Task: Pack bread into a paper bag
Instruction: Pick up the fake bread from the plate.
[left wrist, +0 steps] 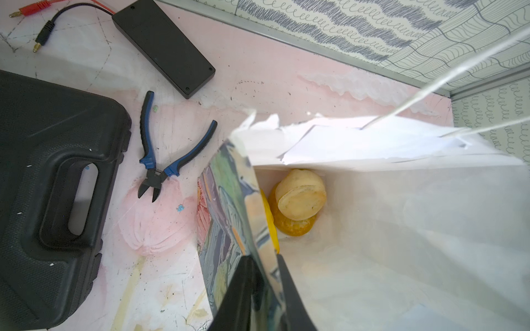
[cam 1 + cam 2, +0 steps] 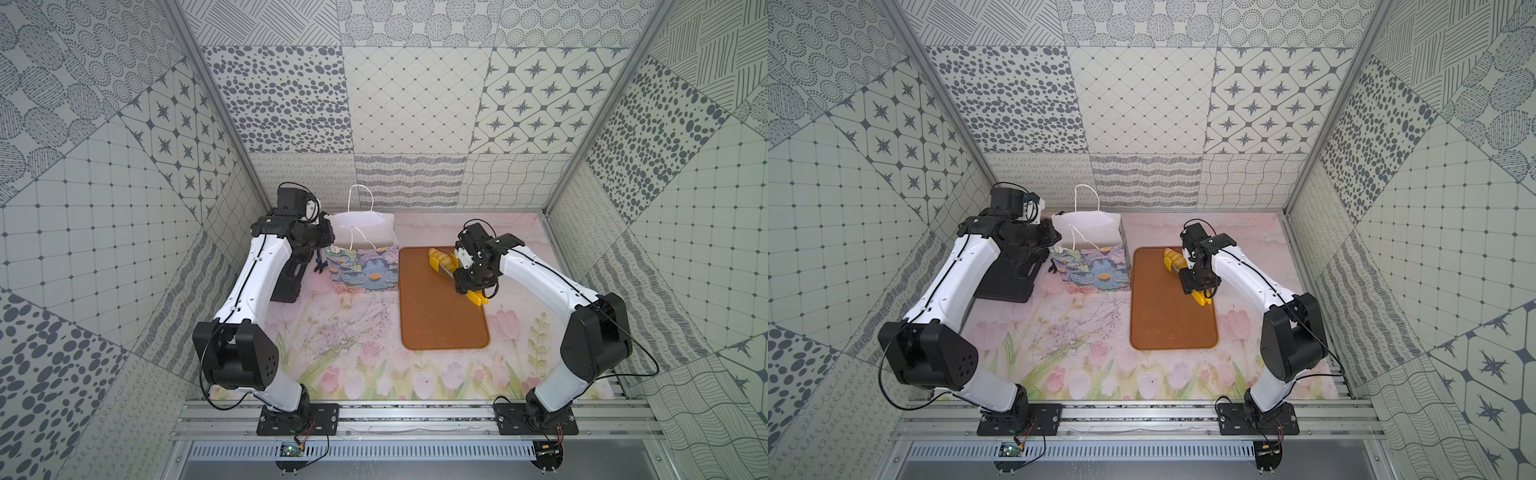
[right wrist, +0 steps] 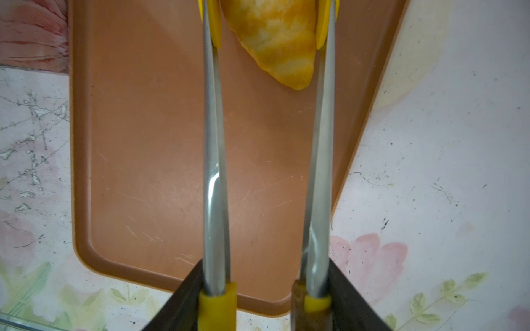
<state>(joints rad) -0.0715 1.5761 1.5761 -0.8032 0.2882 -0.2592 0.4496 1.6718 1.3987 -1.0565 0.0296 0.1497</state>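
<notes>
The white paper bag (image 2: 362, 259) (image 2: 1090, 262) with its flower print stands open at the back left. My left gripper (image 1: 265, 260) is part open around the bag's printed side wall (image 1: 229, 217) at the rim. Inside lie a pale round bun (image 1: 301, 195) and a darker golden piece (image 1: 292, 227) under it. My right gripper (image 3: 265, 286) (image 2: 471, 278) holds the yellow-tipped tongs (image 3: 212, 172). The tongs' tips flank a striped croissant-like loaf (image 3: 278, 37) (image 2: 444, 258) (image 2: 1175, 258) at the far end of the brown tray (image 2: 440, 320) (image 3: 149, 143).
A black case (image 2: 286, 278) (image 1: 51, 186) lies left of the bag under my left arm. Blue-handled cutters (image 1: 160, 160) lie between the case and the bag; a flat black box (image 1: 163, 45) and plug leads (image 1: 43, 31) lie behind it. The enclosure walls stand close at the back and sides.
</notes>
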